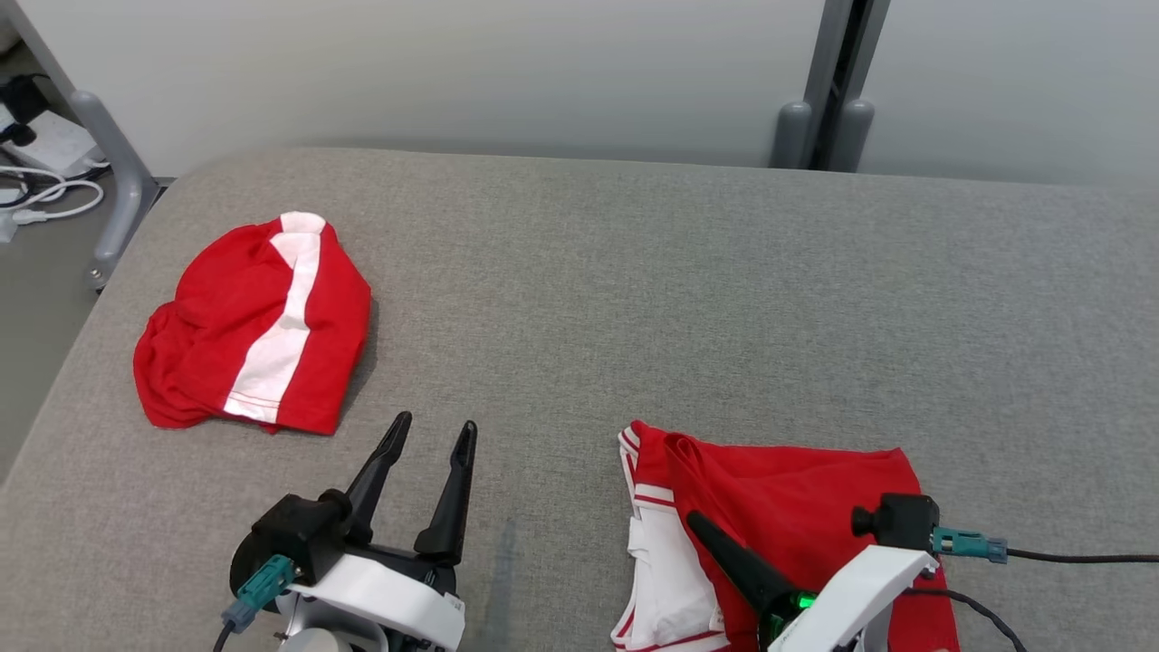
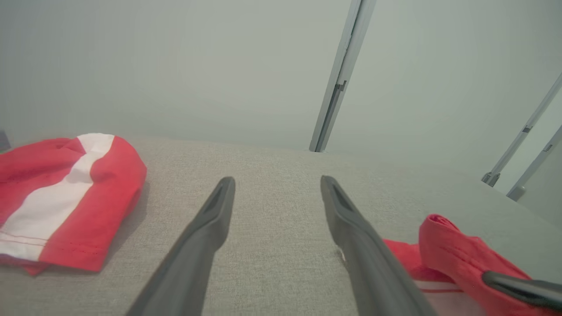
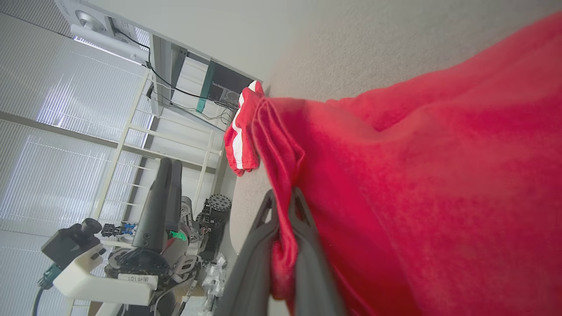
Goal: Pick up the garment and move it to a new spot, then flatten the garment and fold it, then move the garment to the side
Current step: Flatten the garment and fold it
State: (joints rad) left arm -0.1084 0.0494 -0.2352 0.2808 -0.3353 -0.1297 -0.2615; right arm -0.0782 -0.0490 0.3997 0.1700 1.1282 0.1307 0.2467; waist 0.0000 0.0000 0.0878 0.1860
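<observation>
The garment, red with white trim, lies partly folded on the grey table near the front right. My right gripper is shut on a fold of its red cloth; the right wrist view shows both fingers pinching that fold, with the garment spreading to the right. My left gripper stands open over bare table to the garment's left, nothing between its fingers. In the left wrist view the left gripper is open, and the garment sits at the lower right.
A second red garment with a white stripe lies at the table's left, also seen as the striped garment. The grey table stretches far and right. A grey frame leg and cables stand past the left edge.
</observation>
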